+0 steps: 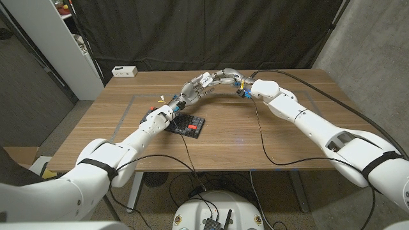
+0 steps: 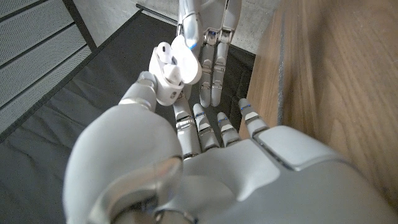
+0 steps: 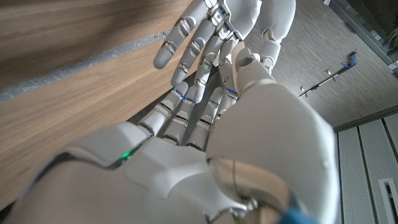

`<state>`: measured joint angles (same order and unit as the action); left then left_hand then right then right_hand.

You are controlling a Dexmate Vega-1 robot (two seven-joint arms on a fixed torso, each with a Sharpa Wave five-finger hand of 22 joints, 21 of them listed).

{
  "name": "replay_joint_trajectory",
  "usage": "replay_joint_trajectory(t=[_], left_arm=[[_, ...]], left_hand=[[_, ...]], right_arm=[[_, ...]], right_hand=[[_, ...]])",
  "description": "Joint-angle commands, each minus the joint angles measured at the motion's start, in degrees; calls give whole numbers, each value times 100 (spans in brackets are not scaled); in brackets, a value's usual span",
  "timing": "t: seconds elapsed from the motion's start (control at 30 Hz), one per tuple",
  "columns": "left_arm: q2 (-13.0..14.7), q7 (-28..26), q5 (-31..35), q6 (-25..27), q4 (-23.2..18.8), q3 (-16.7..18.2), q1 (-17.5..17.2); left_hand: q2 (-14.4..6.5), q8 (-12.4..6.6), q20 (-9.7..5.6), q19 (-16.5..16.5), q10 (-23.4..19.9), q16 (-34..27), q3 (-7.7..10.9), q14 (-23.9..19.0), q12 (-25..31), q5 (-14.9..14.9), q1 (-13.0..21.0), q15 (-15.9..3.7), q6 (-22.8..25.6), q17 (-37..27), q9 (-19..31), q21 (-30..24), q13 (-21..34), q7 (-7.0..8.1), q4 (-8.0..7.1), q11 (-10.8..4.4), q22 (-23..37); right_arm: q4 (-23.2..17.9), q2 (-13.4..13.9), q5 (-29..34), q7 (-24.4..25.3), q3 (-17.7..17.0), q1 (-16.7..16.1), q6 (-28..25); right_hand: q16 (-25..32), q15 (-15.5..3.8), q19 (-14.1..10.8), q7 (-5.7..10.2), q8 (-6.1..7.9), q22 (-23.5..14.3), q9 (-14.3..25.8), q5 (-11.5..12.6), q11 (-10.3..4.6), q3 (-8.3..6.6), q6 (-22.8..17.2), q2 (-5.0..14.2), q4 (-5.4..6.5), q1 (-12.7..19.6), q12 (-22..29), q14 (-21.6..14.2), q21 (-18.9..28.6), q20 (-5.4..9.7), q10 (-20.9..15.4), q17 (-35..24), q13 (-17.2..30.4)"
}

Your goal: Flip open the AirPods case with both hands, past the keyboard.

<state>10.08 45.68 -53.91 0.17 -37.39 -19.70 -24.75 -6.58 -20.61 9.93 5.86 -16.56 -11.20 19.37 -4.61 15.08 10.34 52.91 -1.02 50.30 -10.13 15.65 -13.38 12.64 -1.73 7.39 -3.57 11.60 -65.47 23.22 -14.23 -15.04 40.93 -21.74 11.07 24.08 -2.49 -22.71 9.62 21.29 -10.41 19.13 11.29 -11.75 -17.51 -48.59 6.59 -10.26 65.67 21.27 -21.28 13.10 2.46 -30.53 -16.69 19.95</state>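
Head view: both arms reach over the worktop (image 1: 268, 137), the left robot hand (image 1: 193, 89) and right robot hand (image 1: 225, 77) meeting beyond the keyboard (image 1: 186, 124).

Left wrist view: the left robot hand pinches the AirPods case (image 2: 171, 71), lid flipped open, held above the worktop.

Right wrist view: the right robot hand's fingers (image 3: 186, 121) stretch toward the left hand; whether they grip, I cannot tell.
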Motion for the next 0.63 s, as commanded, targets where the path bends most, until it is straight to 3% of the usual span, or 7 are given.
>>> replay_joint_trajectory(t=[0.03,0.63], left_arm=[[9,284,-312,628,-52,187,-38],[-129,483,-303,621,562,293,206]], left_hand=[[-311,-161,14,-9,-11,34,111,-22,3,-4,350,21,617,1,807,-52,30,129,116,20,28],[-306,-174,14,-3,-33,31,127,-31,3,-16,377,25,626,0,899,-63,31,106,134,25,29]], right_arm=[[419,-177,157,225,-49,19,568],[436,-210,51,175,-106,-8,539]], right_hand=[[94,-1071,-87,166,-27,-25,-36,15,15,-183,-234,395,162,428,64,-90,61,128,-154,-93,36],[180,-1068,-39,161,-97,-34,-101,9,33,-154,-256,382,183,460,32,-83,52,61,-128,-201,64]])
